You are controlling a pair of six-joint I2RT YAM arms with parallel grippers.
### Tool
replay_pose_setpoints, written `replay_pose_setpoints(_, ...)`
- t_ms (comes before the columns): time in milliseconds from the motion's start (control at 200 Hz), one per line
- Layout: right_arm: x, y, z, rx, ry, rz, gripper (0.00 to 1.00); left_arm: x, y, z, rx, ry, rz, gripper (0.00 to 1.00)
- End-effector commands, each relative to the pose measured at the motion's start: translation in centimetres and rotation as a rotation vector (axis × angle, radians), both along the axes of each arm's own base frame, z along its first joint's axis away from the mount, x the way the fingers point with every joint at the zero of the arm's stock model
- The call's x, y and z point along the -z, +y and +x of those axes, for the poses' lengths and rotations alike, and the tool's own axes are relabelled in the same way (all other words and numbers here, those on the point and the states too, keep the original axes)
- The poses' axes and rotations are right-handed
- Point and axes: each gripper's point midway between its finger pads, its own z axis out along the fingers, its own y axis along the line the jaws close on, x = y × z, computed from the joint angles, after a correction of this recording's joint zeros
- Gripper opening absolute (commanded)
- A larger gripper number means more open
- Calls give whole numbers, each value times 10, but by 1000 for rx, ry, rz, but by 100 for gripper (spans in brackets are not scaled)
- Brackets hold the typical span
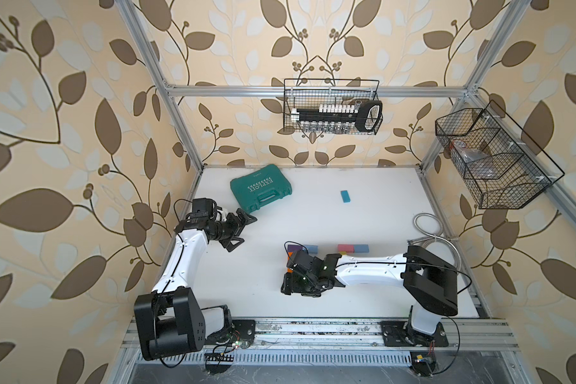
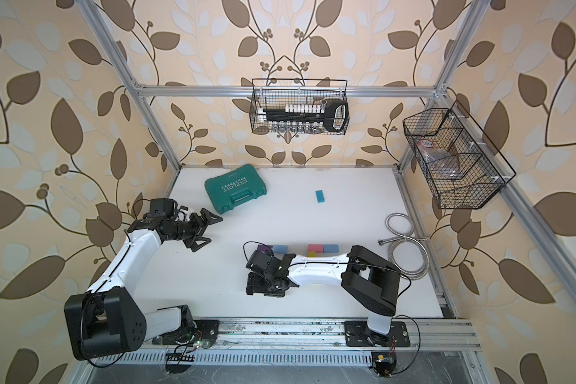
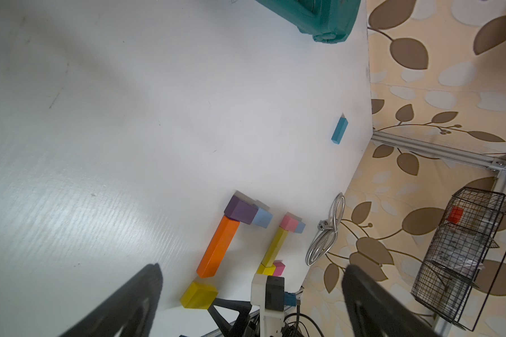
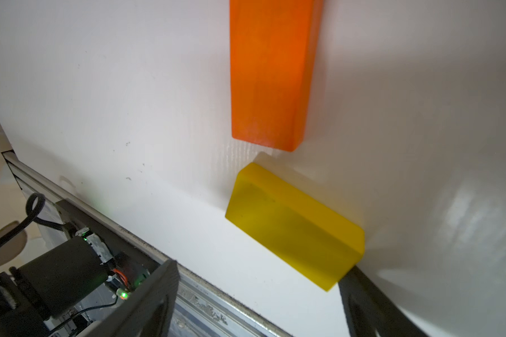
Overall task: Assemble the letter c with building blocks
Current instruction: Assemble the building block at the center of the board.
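I see the back wire basket (image 1: 346,94) holding a black tool rack (image 1: 326,114). The green case (image 1: 261,192) reads EXPLOIT. The left gripper (image 1: 244,232) gapes empty. The right gripper (image 4: 257,270) is wide, and the yellow block (image 4: 292,224) lies on the table by it, near the orange block (image 4: 269,73).

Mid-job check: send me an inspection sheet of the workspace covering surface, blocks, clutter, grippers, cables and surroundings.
Surface: white tabletop, faint scuffs, no spills.
Job's things: long orange block with purple block and light blue block at one end; short yellow block askew, gap to the orange end; long yellow block and pink block in a second group; teal block alone.
Clutter: green plastic case; coiled metal hose.
Grippers: left gripper open, empty; right gripper open, one of its fingers by the short yellow block's corner.
Cables: black cable loops at the right arm.
Surroundings: two black wire baskets, leaf-patterned walls.
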Motion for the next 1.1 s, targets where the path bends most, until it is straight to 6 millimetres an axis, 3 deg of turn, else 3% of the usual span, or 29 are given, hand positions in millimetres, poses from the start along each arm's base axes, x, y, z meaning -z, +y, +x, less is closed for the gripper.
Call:
replay_pose_setpoints(0,7,-1,2,11,15,-8,84,-7,-2,-5,6,-18,-13,99)
replay_pose_setpoints(195,7,-6,4,15,8,-14,84,-7,-4,-6,10,-16,-19,99)
replay_pose_setpoints(345,-21,-24,8,23,-67,-14,84,-5,-14,-18,26,-1,-38,99)
replay_pose_setpoints(580,-63,-105,20,80,-240,-141,86,22,-77,-77,168,87,29,99)
replay_pose_setpoints(885,-69,-220,31,251,-286,-235,94,52,-121,-146,264,126,87,99)
replay_pose_setpoints(950,-68,-236,32,276,-282,-242,95,60,-130,-156,283,131,90,99)
replay_pose_setpoints(1095,-69,-252,35,292,-271,-249,96,74,-150,-168,314,120,84,99)
